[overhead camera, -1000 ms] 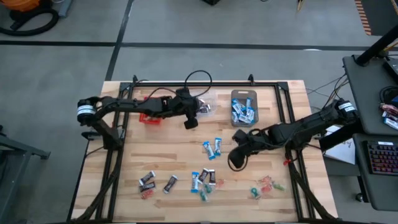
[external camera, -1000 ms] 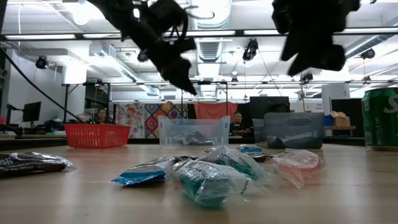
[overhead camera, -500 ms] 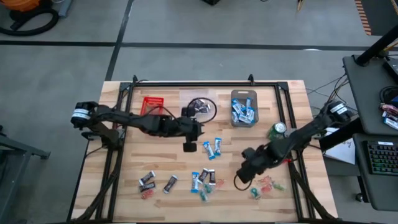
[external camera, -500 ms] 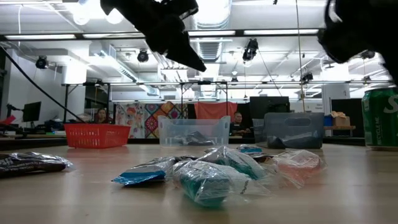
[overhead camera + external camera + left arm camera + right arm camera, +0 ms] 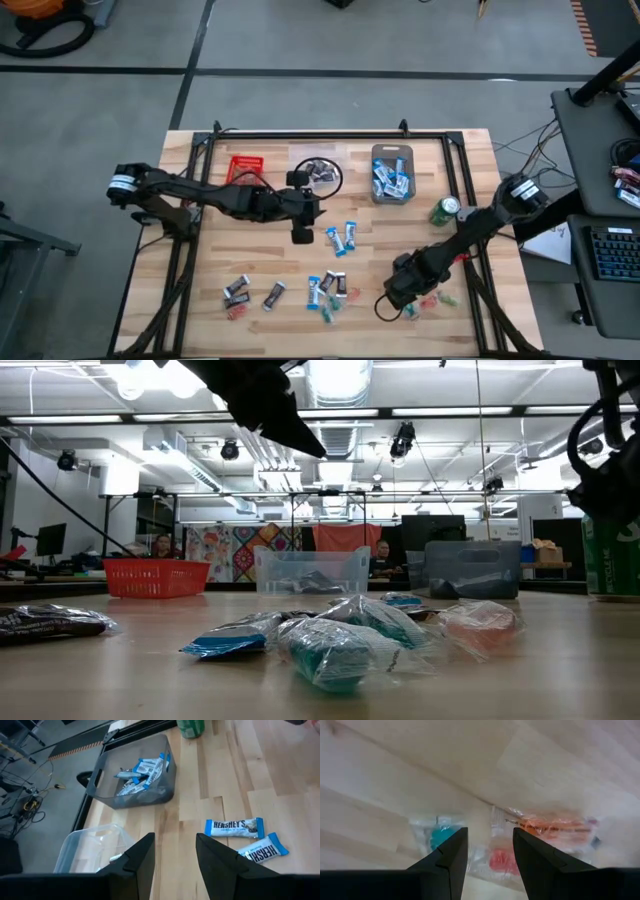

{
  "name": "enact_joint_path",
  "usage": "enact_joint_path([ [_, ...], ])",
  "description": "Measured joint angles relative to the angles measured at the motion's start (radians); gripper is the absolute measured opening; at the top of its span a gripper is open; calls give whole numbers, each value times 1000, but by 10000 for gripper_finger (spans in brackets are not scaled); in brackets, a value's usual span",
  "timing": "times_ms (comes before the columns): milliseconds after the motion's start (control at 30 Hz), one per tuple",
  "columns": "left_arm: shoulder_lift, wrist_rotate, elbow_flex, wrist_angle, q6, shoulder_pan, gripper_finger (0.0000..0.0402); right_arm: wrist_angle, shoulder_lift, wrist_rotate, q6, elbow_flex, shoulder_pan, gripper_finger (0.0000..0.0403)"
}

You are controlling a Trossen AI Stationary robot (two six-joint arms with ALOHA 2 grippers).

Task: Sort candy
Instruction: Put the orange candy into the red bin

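End effector L open, empty, above desk near blue-white candy. End effector R open, empty, just over red/green candy at desk's right-front; nothing gripped.

Wooden table framed by a dark metal rail. Along the far side, a red basket, a clear bin and a grey bin, side by side. Just beside the grey bin, toward the right edge, a green can, standing upright. Beyond the table, two seated people in the room.
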Motion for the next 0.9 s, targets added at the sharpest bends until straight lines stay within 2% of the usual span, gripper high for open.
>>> enact_joint_path([
  [267,-3,0,0,-12,-15,0,126,-8,47,12,-23,1,2,128],
  [500,-3,0,0,-21,-19,0,126,-4,57,73,-94,4,3,64],
  [633,-3,0,0,-22,-19,0,126,-3,40,147,-131,5,3,17],
  [900,-3,112,-29,5,-59,-16,126,7,-49,378,-223,34,3,9],
])
